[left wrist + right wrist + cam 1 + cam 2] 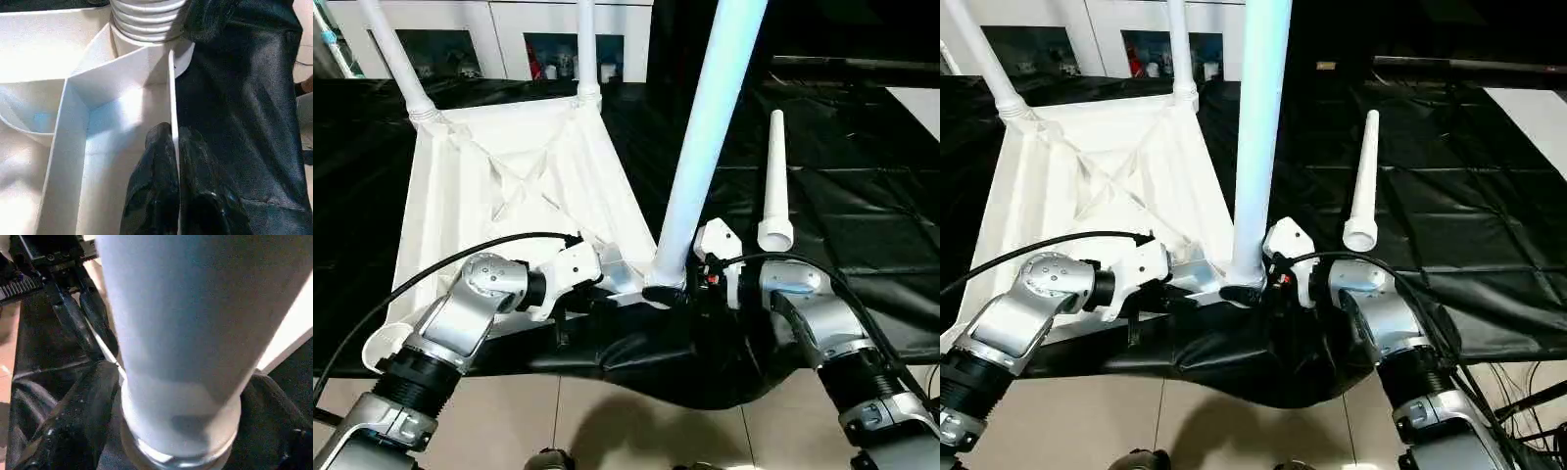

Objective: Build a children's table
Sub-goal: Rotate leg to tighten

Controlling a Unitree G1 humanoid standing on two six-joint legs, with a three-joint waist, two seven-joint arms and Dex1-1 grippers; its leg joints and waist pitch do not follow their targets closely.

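Observation:
The children's table top lies upside down on the black sheet. Two white legs stand in its far corner sockets. A third leg stands upright in the near right corner. My right gripper is shut on that leg's base, one finger on each side. My left gripper is shut on the thin near rim of the top, just left of that corner. A fourth leg lies loose on the sheet to the right, ribbed end towards me.
The big table's black sheet sags over the front edge below my grippers, with tiled floor beneath. A white glass-door cabinet stands behind the table. Black cables run along both forearms.

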